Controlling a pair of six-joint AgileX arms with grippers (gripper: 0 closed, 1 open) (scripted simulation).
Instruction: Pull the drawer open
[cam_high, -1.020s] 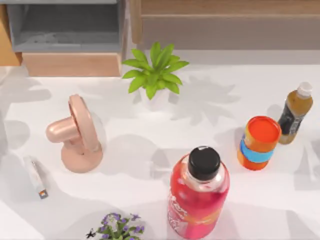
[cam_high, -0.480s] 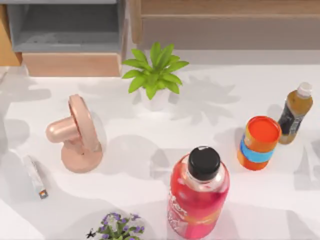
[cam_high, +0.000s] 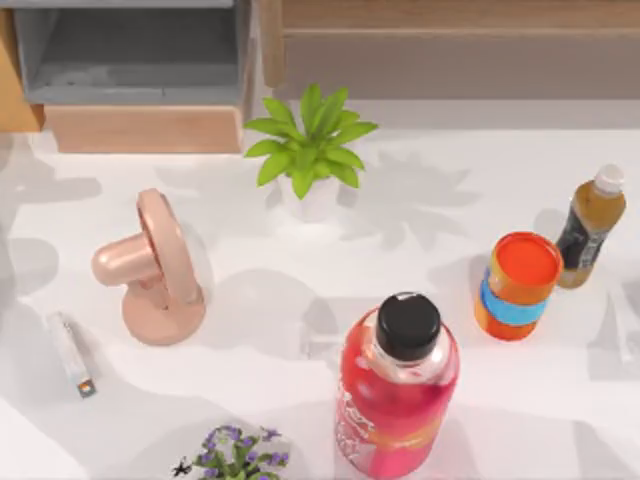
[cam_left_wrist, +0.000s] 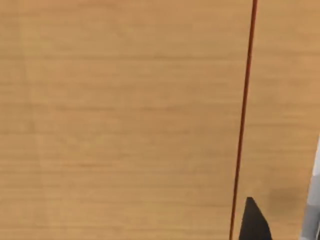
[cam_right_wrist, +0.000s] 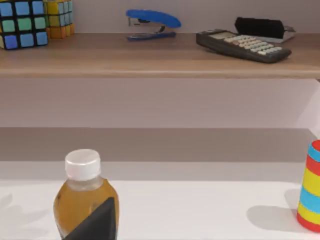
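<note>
Drawer (cam_high: 12, 95) is showing as an orange-brown sliver at the desk's (cam_high: 440, 200) far-left edge, just left of the open grey box with pale beige front (cam_high: 140, 128); its long axis and facing can't be told from this. Left wrist view is sitting close on an orange-brown wood face (cam_left_wrist: 125, 120) with a thin dark red vertical seam (cam_left_wrist: 244, 120); a dark tip of the left claw (cam_left_wrist: 255, 222) is poking in, spread or pinched can't tell. Right wrist view is showing an amber bottle with white cap (cam_right_wrist: 84, 200), its dark label unreadable, a striped can (cam_right_wrist: 311, 187), and a shelf (cam_right_wrist: 150, 60) carrying puzzle cubes (cam_right_wrist: 22, 22), blue stapler (cam_right_wrist: 152, 22), calculator (cam_right_wrist: 242, 46). Red bottle's (cam_high: 398, 395) label writing isn't legible.
</note>
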